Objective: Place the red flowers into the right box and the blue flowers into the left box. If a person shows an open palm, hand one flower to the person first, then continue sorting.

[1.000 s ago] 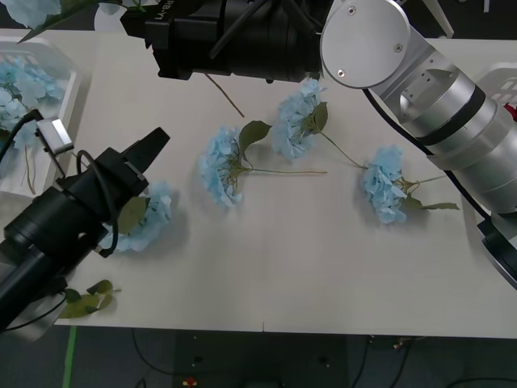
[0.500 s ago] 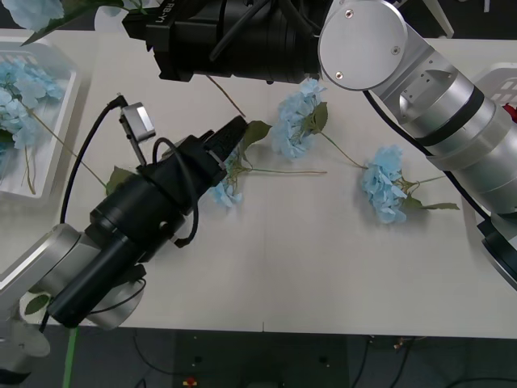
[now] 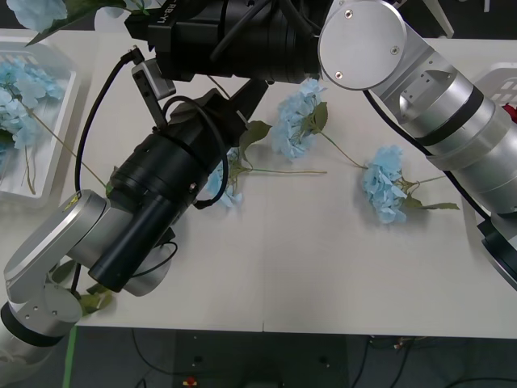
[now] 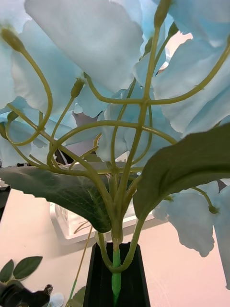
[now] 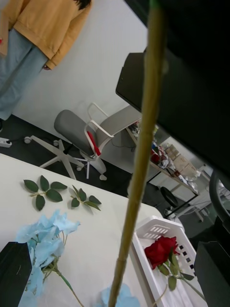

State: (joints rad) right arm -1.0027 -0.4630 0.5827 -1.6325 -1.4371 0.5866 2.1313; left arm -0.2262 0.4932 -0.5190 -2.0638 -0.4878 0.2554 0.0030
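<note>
Right gripper (image 4: 116,276) clamped on stem of a blue flower (image 4: 96,62), held up at table's far edge. Left gripper (image 3: 246,93) spread wide, empty, above table centre beside loose blue flowers (image 3: 295,117). Left box (image 3: 60,121) holds blue clusters; right box (image 5: 165,228) holds red flower (image 5: 160,250).

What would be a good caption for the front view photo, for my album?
Left hand reaches over blue flowers scattered on the white table, while the left box already holds several.
</note>
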